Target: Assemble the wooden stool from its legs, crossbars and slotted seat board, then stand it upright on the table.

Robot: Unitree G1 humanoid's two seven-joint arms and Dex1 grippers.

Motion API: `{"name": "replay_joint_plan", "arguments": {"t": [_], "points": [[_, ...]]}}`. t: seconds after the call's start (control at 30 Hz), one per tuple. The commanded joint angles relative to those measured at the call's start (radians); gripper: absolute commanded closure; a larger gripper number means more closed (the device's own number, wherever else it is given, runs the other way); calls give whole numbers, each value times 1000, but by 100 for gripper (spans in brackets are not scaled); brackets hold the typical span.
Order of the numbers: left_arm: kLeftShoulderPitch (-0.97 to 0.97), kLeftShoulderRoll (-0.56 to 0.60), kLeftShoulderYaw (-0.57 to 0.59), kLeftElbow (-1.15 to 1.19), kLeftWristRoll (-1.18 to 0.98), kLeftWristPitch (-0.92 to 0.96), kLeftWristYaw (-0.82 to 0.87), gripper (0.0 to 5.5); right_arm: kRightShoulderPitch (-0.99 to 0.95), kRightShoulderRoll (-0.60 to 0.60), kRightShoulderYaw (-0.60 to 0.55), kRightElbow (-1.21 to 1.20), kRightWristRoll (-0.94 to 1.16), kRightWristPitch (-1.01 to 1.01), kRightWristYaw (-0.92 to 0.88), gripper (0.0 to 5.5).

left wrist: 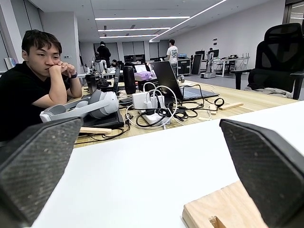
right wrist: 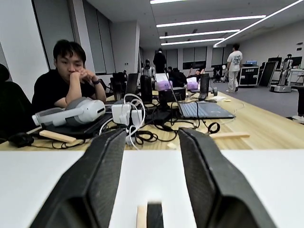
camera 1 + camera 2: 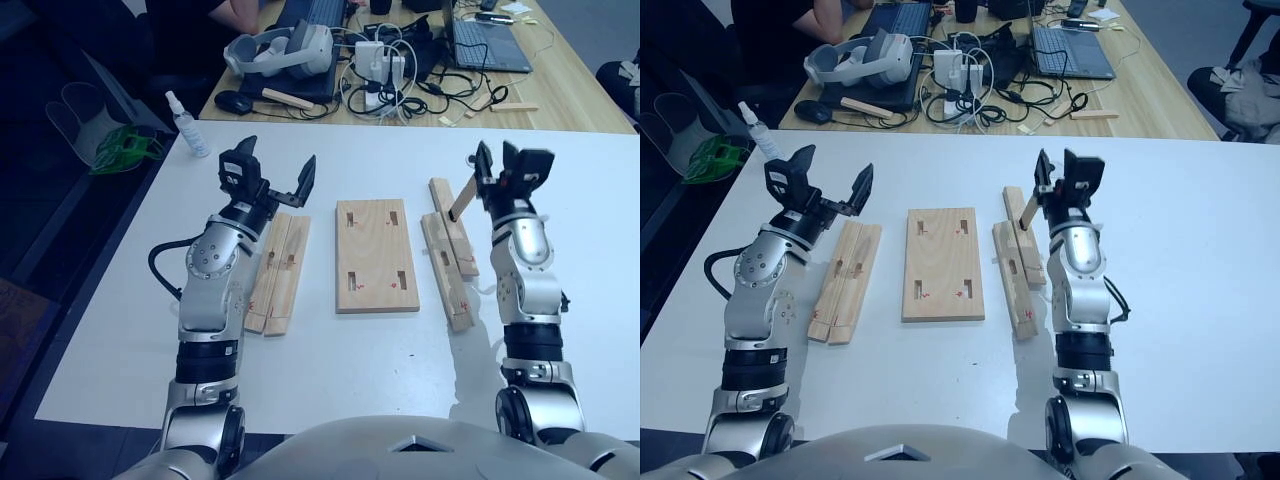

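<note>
The slotted seat board (image 3: 375,255) lies flat mid-table. Two wooden legs (image 3: 280,270) lie side by side to its left, and two more legs (image 3: 447,272) lie to its right. My left gripper (image 3: 279,156) is open wide, held well above the far end of the left legs; that wood end (image 1: 228,209) shows between its fingers (image 1: 266,166). A thin crossbar (image 3: 462,200) leans up from the right legs. My right gripper (image 3: 497,152) hovers over its top end (image 2: 141,216), fingers (image 2: 95,180) apart with a gap on each side.
A spray bottle (image 3: 188,125) stands at the table's far left corner. Behind the table, a wooden desk (image 3: 560,95) carries a headset (image 3: 280,50), cables, a mouse and a laptop (image 3: 485,45). Bare white tabletop (image 3: 590,230) lies to the right and along the near edge.
</note>
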Motion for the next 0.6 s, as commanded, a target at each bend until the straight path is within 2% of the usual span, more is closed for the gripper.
{"name": "replay_joint_plan", "arguments": {"t": [0.03, 0.17, 0.37, 0.6], "points": [[-5, 4, -6, 14, 11, -6, -3, 10, -207, -27, -27, 30, 4, 99, -42, 350], [-8, 2, -8, 11, 9, -4, -4, 10, -299, -16, -76, 163, 58, 226, -65, 350], [11, -7, -19, -12, 2, 9, -1, 10, -158, 28, -55, 470, 35, 279, -33, 350], [25, -9, -17, -22, 2, 20, 1, 10, -169, 44, -42, 403, 18, 224, -63, 350]]}}
